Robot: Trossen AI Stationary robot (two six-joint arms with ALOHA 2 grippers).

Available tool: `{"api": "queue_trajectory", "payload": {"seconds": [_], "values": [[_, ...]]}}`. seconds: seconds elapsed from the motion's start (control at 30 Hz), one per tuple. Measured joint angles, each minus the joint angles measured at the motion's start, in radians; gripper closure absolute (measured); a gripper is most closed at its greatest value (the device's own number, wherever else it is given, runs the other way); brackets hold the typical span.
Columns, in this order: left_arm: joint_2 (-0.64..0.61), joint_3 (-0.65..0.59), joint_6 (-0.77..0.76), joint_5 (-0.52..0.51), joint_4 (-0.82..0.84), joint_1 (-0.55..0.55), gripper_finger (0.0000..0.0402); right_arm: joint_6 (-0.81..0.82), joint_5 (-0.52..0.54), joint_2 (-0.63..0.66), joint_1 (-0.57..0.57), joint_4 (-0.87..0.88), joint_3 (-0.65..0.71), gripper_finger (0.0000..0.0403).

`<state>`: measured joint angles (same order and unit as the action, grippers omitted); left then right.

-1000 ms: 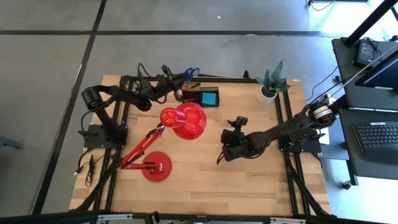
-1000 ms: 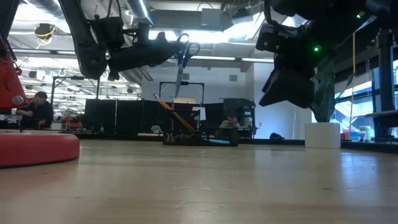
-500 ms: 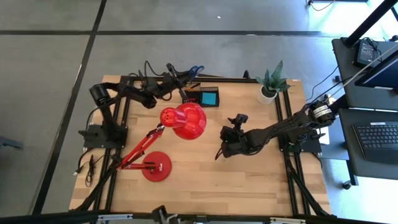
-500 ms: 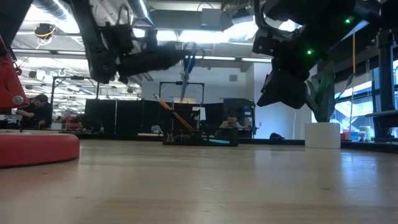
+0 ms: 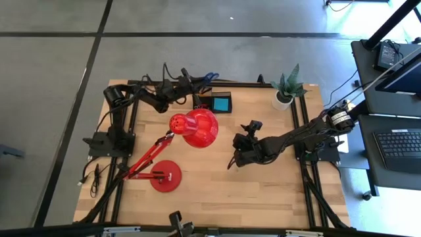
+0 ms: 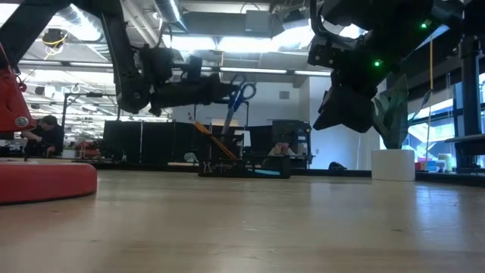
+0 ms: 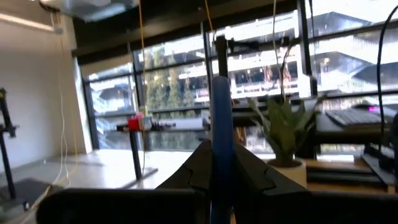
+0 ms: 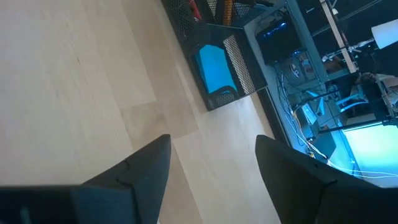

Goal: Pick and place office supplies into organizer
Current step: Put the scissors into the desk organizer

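The blue-handled scissors point(image 6: 238, 97) hang in the air above the black organizer point(image 5: 212, 102), which stands near the table's far edge. My left gripper point(image 5: 198, 82) is shut on them and reaches in roughly level from the table's left. In the low view the blue handles are on top and the blades point(image 6: 228, 125) slant down toward the organizer point(image 6: 242, 168). My right gripper point(image 5: 233, 161) hangs open over the table's middle right with nothing between its fingers; the right wrist view shows the organizer point(image 8: 214, 68) beyond it. My left gripper pinches the scissors between its two fingers at the blue handle part point(image 7: 221, 118), which shows edge-on between the fingers. The fingers come in about level from the table's left. The scissors are lifted clear, handles up and blades slanting down over the organizer.
A red desk lamp has its head point(image 5: 197, 127) just in front of the organizer and its round base point(image 5: 166, 176) at the near left. A potted plant point(image 5: 286, 89) stands at the far right. Pencils point(image 6: 208, 139) stick up from the organizer, and a blue block point(image 5: 222, 103) sits in it.
My left gripper has carried the scissors toward the table's right and down, closer to the organizer. The scissors, upright before, now tilt with the blades slanting down.
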<state>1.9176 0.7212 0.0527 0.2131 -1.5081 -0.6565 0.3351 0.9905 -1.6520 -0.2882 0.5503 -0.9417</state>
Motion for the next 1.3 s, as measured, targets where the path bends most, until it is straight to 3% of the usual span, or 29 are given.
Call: {"api": "queue_trajectory", "payload": {"seconds": [0.53, 0.93, 1.3], "values": [[-0.003, 0.001, 0.012, -0.011, 0.223, -0.015, 0.0375, -0.002, 0.000, 0.000, 0.000, 0.000, 0.000, 0.0166], [-0.005, 0.002, -0.012, -0.011, 0.282, -0.021, 0.0375, -0.003, 0.000, 0.000, 0.000, 0.000, 0.000, 0.0166], [-0.013, 0.000, -0.014, -0.011, 0.303, -0.020, 0.0344, -0.003, 0.000, 0.000, 0.000, 0.000, 0.000, 0.0166]]}}
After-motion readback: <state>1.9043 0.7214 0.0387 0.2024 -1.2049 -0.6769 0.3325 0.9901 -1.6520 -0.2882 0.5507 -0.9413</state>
